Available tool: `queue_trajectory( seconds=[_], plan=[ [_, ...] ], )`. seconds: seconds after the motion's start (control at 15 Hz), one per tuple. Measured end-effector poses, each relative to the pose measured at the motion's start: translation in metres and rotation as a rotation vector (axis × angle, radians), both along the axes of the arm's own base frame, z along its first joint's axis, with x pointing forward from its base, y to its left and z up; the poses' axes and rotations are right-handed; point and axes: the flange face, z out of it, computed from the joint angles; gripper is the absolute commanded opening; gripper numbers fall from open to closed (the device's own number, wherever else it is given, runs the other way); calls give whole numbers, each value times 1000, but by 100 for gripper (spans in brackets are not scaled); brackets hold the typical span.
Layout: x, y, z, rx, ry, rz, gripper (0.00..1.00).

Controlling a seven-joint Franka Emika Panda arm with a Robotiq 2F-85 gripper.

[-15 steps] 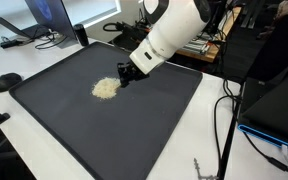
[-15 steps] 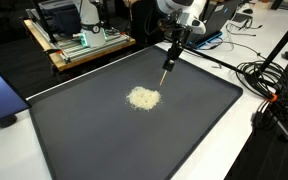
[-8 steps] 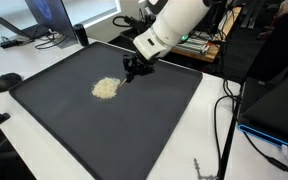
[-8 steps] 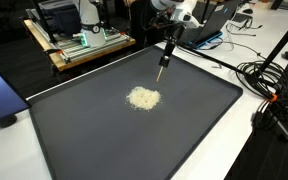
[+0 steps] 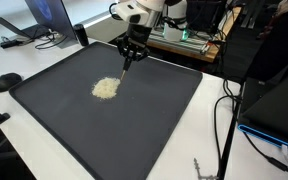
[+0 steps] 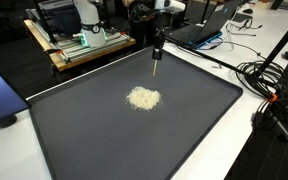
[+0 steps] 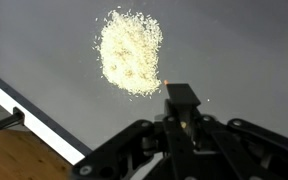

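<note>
A pile of grains [image 5: 105, 88] lay near the middle of the black mat [image 5: 154, 125] on the white worktop [image 5: 19, 62]. To its right in an exterior view, the claw [image 5: 133, 50] hung over the mat's far part, fingers closed tight on a thin stick [image 5: 128, 63] that pointed down. The stick's tip was near the grains but apart from them.
</note>
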Motion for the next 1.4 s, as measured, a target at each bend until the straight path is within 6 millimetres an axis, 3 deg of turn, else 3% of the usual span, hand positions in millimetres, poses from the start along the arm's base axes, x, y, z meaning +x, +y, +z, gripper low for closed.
queue_trajectory(
  seconds=[0.47, 0.87, 1.13, 1.4],
  plan=[
    [-20, -50, 29, 237, -132, -86, 3],
    [-35, -90, 36, 414, -254, -178, 3],
    [-44, -104, 36, 493, -305, -248, 3],
    [-48, -111, 54, 565, -324, -295, 3]
  ],
)
